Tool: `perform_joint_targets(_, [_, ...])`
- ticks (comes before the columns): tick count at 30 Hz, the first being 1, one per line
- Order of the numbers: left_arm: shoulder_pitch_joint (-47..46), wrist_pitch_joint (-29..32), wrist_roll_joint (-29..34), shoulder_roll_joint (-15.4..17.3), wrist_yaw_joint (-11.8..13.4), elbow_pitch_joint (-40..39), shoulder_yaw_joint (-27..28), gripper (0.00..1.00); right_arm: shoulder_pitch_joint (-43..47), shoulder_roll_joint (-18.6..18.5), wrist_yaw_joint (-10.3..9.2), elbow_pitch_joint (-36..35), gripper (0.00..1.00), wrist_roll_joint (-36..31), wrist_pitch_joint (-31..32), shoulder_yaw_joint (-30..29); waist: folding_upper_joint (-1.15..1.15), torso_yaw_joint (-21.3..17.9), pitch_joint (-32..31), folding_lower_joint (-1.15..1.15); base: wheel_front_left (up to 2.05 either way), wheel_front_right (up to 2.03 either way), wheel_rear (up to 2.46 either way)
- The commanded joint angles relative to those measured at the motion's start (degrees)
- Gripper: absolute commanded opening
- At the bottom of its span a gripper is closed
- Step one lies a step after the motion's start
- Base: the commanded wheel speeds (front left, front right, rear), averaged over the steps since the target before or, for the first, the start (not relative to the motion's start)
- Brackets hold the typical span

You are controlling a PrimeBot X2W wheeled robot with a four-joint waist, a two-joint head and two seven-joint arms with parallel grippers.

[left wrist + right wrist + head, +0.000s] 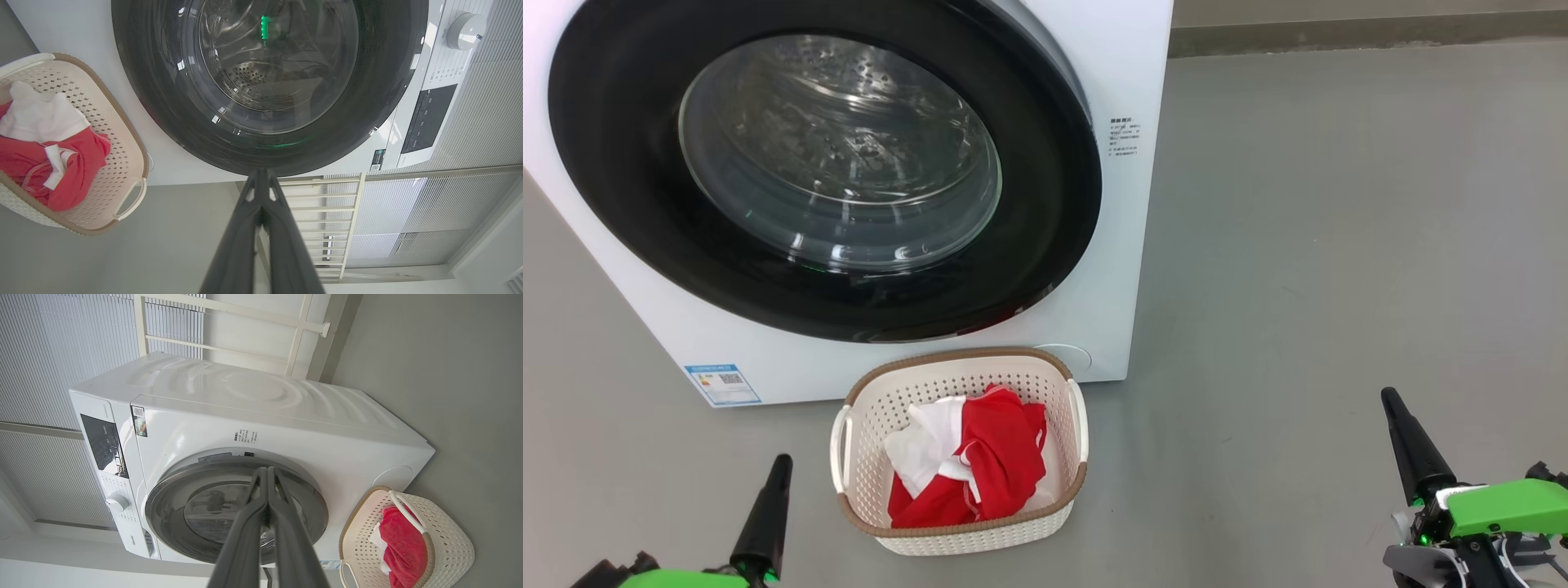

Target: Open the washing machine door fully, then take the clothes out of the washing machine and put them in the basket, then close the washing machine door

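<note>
In the head view the left gripper (783, 464) sits at 7 o'clock and the right gripper (1388, 398) at 4 o'clock. Both are low over the grey floor (1339, 245) and well apart from each other. Each claw has its two dark fingers (241, 237) pressed together to a single point, and neither holds anything; both wrist views show the same closed pair rising from the bottom edge. Between the two, at 6 o'clock, the basket (956, 357) stands on the floor, touched by neither gripper. The clothes (1001, 453) lie inside it, with the red fabric heaped from the centre toward the basket's 7 o'clock corner and a fold of white cloth on its 10 o'clock side. Just beyond the basket's far rim rises the white front of the washing machine (1127, 204), which takes up the view from 9 to 12 o'clock. A blue label sticker (723, 384) is on its lower corner, at 10 o'clock from the basket. The washing machine door (1045, 245) appears to lie closed against that front, and the perforated steel drum shows through its bulging glass. Farther on, the right wrist view shows a dial (117, 502) and a dark display panel (104, 445) along the machine's top strip. Behind the machine are a white railing (300, 326) and a slatted wall.
</note>
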Motion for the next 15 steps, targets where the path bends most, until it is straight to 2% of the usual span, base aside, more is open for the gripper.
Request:
perform_joint_targets(1, [-2.8,0.6,-2.0,0.5,-0.4,-1.2,2.1,0.0,-3.1,-0.2,-0.04,-1.5,0.0,1.7,0.6,0.6,0.0,0.0,0.1,0.0,0.0,0.0,0.0])
perform_joint_targets(15, [-3.0,1.0,-3.5,0.5,-0.4,-1.2,2.1,0.0,-3.3,-0.1,-0.04,-1.5,0.0,3.0,1.0,0.5,0.0,0.1,0.2,0.0,0.0,0.0,0.0])
